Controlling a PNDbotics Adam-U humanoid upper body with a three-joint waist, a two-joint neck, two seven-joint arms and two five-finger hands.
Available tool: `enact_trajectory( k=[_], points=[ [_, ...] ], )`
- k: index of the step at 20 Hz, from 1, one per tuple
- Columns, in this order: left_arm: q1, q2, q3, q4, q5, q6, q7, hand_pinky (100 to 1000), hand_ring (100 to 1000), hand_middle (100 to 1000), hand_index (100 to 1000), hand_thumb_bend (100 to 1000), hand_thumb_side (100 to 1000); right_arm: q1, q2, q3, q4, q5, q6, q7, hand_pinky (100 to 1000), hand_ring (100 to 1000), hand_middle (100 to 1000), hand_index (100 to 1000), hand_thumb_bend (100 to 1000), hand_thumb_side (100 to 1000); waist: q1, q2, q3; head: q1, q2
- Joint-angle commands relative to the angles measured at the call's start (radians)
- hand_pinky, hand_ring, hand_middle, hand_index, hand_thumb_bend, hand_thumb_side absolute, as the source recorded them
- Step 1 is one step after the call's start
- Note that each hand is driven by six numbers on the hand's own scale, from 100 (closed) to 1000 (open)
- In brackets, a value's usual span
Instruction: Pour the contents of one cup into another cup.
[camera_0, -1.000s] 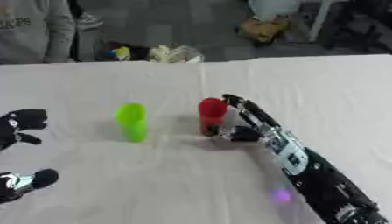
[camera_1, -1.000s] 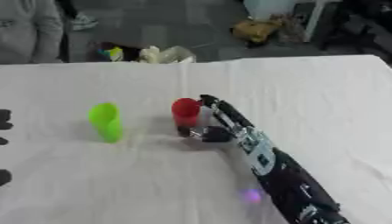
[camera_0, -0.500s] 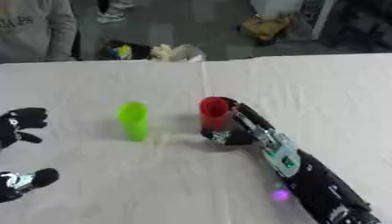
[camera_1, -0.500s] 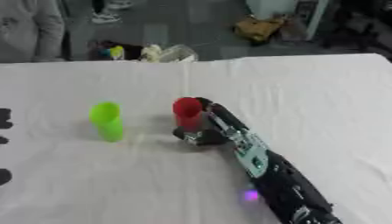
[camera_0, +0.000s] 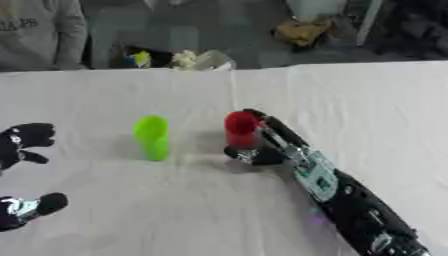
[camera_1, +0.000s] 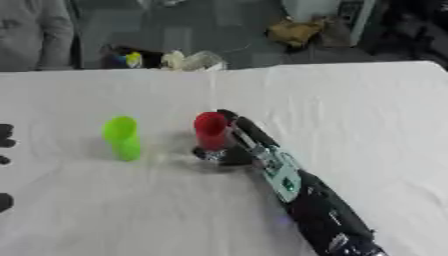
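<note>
While the right arm stretches in from the lower right across the white table, the right hand sits against the red cup, fingers curled round its right side and base, so it is a wrap-around hold on the cup rather than a flat touch. That red cup stands upright near the middle of the table, its mouth facing up. Over to its left, a short way apart and not touching it, the green cup stands upright too, with nothing holding it. What either cup has inside cannot be made out from up here. Down at the left edge the left hand shows in the left eye view, dark fingers relaxed and spread, resting well apart from both cups and holding nothing; more of its fingers poke in lower down the same edge. In the right eye view only slivers of that hand appear at the left border. A wrinkle runs through the cloth from the far edge toward the red cup. Small green and silver parts show along the right forearm.
</note>
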Motion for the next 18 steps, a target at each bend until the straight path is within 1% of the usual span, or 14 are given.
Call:
enact_trajectory(
  k=[1,2,4,5,8,10,11,12,13,14,15,16,18],
  points=[
    [-0.015,0.008,0.001,-0.02,0.002,-0.001,-0.002,653,779,824,813,1000,644,-0.026,-0.004,0.001,-0.011,0.007,0.002,-0.015,979,1000,655,741,546,735,0.001,-0.014,0.002,-0.003,-0.01],
    [-0.015,0.008,0.001,-0.019,0.003,-0.001,-0.002,653,779,824,812,1000,644,-0.026,-0.003,0.001,-0.01,0.009,0.004,-0.02,977,1000,645,732,541,730,0.001,-0.014,0.003,-0.003,-0.01],
    [-0.015,0.008,0.001,-0.019,0.003,-0.001,-0.002,653,779,824,812,1000,645,-0.028,-0.001,0.001,-0.008,0.012,0.009,-0.033,969,1000,606,701,498,704,0.002,-0.014,0.003,-0.003,-0.01],
    [-0.015,0.008,0.0,-0.019,0.003,-0.001,-0.002,653,779,824,812,1000,648,-0.028,0.0,0.001,-0.007,0.014,0.01,-0.04,961,1000,573,675,455,681,0.002,-0.014,0.004,-0.003,-0.01],
    [-0.015,0.007,0.0,-0.019,0.003,-0.001,-0.002,653,779,824,812,1000,649,-0.028,0.002,-0.001,-0.005,0.015,0.017,-0.066,943,997,490,609,393,637,0.002,-0.014,0.004,-0.003,-0.01],
    [-0.015,0.007,0.0,-0.019,0.004,-0.001,-0.002,652,778,823,812,1000,649,-0.028,0.004,-0.001,-0.003,0.014,0.024,-0.084,931,964,422,553,339,580,0.002,-0.014,0.003,-0.003,-0.01],
    [-0.015,0.007,0.0,-0.019,0.004,0.0,-0.002,652,778,823,812,1000,650,-0.027,0.005,0.0,-0.002,0.014,0.027,-0.09,924,950,387,525,293,534,0.002,-0.014,0.003,-0.002,-0.01],
    [-0.015,0.007,0.0,-0.019,0.004,0.0,-0.001,652,778,823,812,1000,650,-0.027,0.005,0.0,0.0,0.014,0.03,-0.096,922,945,372,514,267,512,0.002,-0.014,0.003,-0.002,-0.01],
    [-0.015,0.007,0.0,-0.019,0.004,0.0,-0.001,652,778,823,812,1000,651,-0.026,0.006,0.001,0.001,0.013,0.034,-0.099,918,936,348,498,204,456,0.002,-0.014,0.003,-0.002,-0.011],
    [-0.015,0.007,0.0,-0.018,0.004,0.0,-0.001,652,778,823,812,1000,651,-0.025,0.006,0.001,0.004,0.013,0.039,-0.101,917,933,342,495,178,435,0.003,-0.014,0.003,-0.002,-0.01],
    [-0.015,0.007,0.0,-0.019,0.004,0.0,-0.001,652,778,823,812,1000,651,-0.025,0.007,0.001,0.006,0.013,0.043,-0.101,915,929,330,490,134,399,0.003,-0.014,0.003,-0.002,-0.01],
    [-0.015,0.007,0.0,-0.019,0.004,0.0,-0.001,652,778,823,812,1000,651,-0.024,0.007,0.002,0.01,0.013,0.048,-0.099,914,926,324,489,110,367,0.003,-0.014,0.003,-0.003,-0.01],
    [-0.015,0.007,0.0,-0.019,0.004,0.0,0.0,652,778,823,812,1000,651,-0.023,0.009,0.002,0.016,0.016,0.055,-0.095,912,920,310,479,100,322,0.004,-0.013,0.003,-0.003,-0.01]
  ],
)
